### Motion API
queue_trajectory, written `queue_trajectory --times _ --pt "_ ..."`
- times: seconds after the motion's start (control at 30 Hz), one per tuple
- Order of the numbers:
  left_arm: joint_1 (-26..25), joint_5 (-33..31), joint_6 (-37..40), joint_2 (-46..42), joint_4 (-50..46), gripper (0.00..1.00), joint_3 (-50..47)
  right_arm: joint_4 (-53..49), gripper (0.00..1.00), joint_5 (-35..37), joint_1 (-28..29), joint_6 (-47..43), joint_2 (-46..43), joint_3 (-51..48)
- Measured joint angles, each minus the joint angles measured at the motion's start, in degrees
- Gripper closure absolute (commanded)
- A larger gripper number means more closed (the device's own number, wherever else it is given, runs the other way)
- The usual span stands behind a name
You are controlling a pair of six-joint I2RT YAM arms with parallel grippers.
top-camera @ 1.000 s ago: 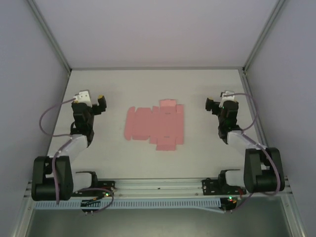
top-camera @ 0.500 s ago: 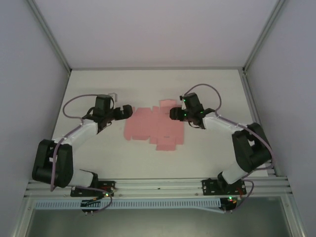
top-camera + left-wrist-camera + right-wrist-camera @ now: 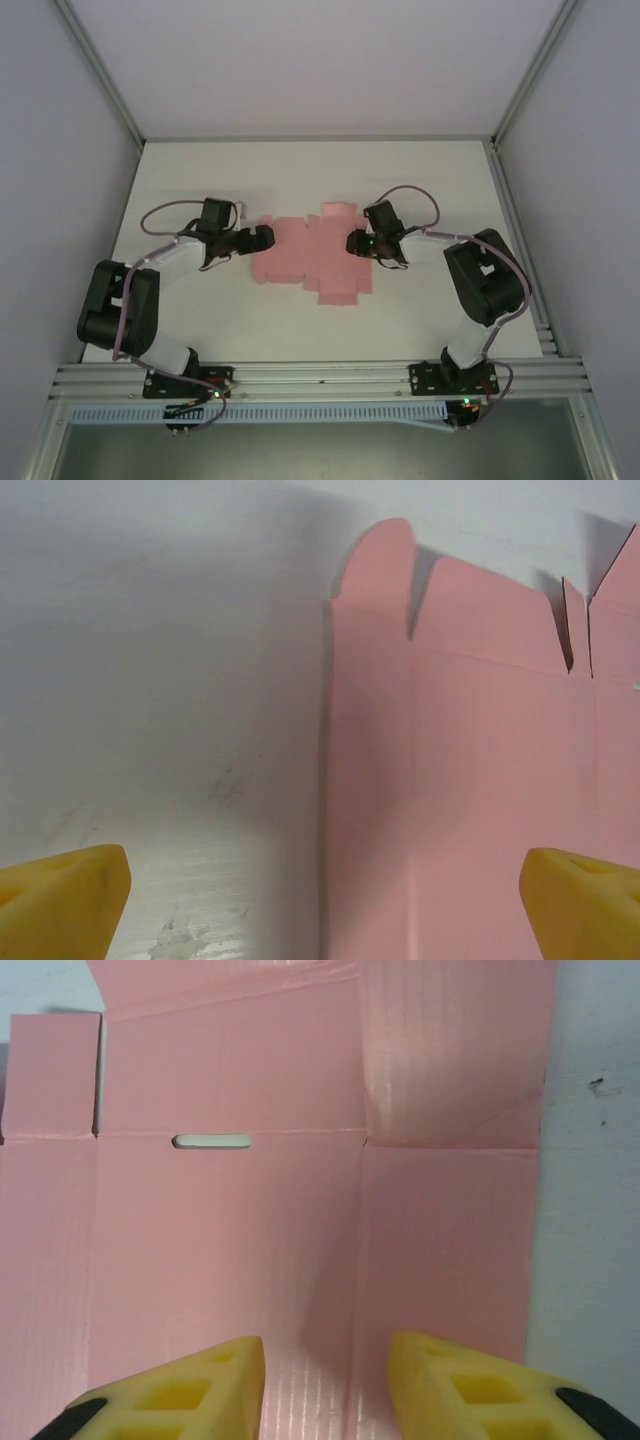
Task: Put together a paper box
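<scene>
Because the paper box point(image 3: 315, 255) lies flat and seems light and floppy, pinch an edge flap; left hand point(image 3: 260, 238) gapes wide, right hand point(image 3: 355, 243) half-closed, empty.

Top camera: high behind your arms point(image 3: 165, 262), whole tabletop point(image 3: 300, 170). Wrist cameras: close, facing down at opposite ends of the paper box point(image 3: 310, 252).

The paper box point(image 3: 315, 250) is plain pale pink, the table point(image 3: 300, 175) white, the fingertips point(image 3: 200, 1390) yellow.

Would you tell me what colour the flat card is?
The card is plain pale pink, clearest in the right wrist view.
</scene>
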Motion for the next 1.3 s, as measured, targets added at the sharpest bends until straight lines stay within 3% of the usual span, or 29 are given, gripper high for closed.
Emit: queue_trajectory --times 0.23,0.53,0.6,0.63,0.7,0.73,0.83,0.97,1.1,1.3 --pt "1.0 10.1 -0.5 3.1 7.5 0.05 -0.8 6.0 0.63 -1.1 -0.5 1.5 -0.3 -2.9" --pt "1.0 15.1 -0.9 6.2 10.7 0.21 -1.0 9.1 0.64 -1.6 -0.8 2.1 -1.2 -5.0" --pt "1.0 15.4 -0.9 6.3 10.7 0.36 -1.2 9.3 0.64 -1.8 -0.9 2.1 -1.4 -5.2" --pt "1.0 15.8 -0.7 6.3 11.0 0.51 -1.4 9.7 0.64 -2.0 -0.9 2.1 -1.4 -5.5" --pt "1.1 16.9 -0.2 6.3 12.1 0.89 -1.8 10.6 0.63 -2.7 -1.2 2.1 -1.6 -6.1" --pt "1.2 17.3 -0.2 6.2 12.8 1.0 -2.1 10.9 0.62 -3.0 -1.2 2.1 -1.8 -6.4" --pt "1.7 18.0 -0.4 5.5 14.8 1.0 -2.8 10.7 0.58 -3.6 -2.0 2.1 -3.4 -7.5" --pt "1.3 20.0 -0.3 0.7 15.5 1.0 -3.7 8.4 0.42 -6.1 -3.2 1.5 -8.5 -9.3" --pt "1.2 21.3 0.5 -8.9 16.8 1.0 -4.8 7.1 0.31 -7.8 -5.2 0.8 -19.4 -10.5" --pt "1.1 24.0 1.7 -20.4 18.9 1.0 -5.3 9.8 0.22 -11.1 -10.9 0.7 -33.2 -15.5"
